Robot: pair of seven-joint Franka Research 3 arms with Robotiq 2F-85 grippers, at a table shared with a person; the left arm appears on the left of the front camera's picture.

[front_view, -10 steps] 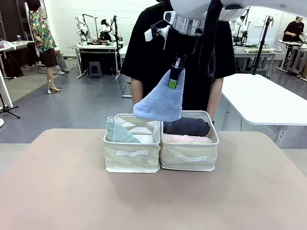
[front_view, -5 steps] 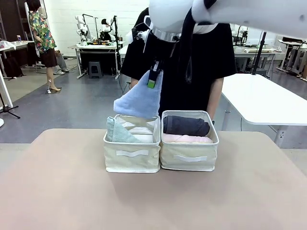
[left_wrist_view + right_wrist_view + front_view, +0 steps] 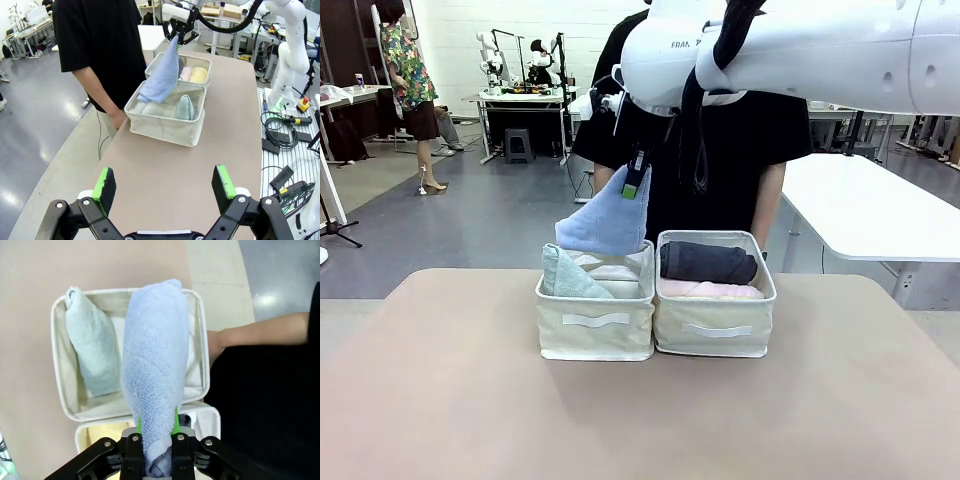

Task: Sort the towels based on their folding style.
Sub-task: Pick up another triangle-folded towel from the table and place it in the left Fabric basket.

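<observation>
1. Over the left basket (image 3: 595,325) hangs the right hand (image 3: 635,186). It is pinched tight on the top end of the light blue towel (image 3: 605,222).
2. The light blue towel is folded like a cone. Its wide bottom end is just at the top of the left basket, at the far side.
3. The pale green towel (image 3: 565,276) is a cone too. It leans inside the left basket, near its left wall.
4. From the right hand's own camera, the light blue towel (image 3: 155,365) hangs down over that basket (image 3: 60,380), and the pale green towel (image 3: 92,347) lies next to it inside.
5. The right basket (image 3: 715,330) touches the left one, side by side, at the far edge of the tabletop (image 3: 640,420).
6. The dark grey towel (image 3: 708,262) is rolled up and lies in the right basket, at the back. The pink towel (image 3: 710,290) is rolled up too and lies in front of it.
7. From the left hand's camera, the yellow towel (image 3: 198,75) lies in that same basket (image 3: 202,62) by the pink one.
8. The left hand (image 3: 165,187) is open wide and holds nothing. It is above the tabletop, well away from the baskets.
9. A person (image 3: 720,150) in a black shirt stands at the far side, right behind the baskets, with one hand (image 3: 215,346) close to the left basket's wall.
</observation>
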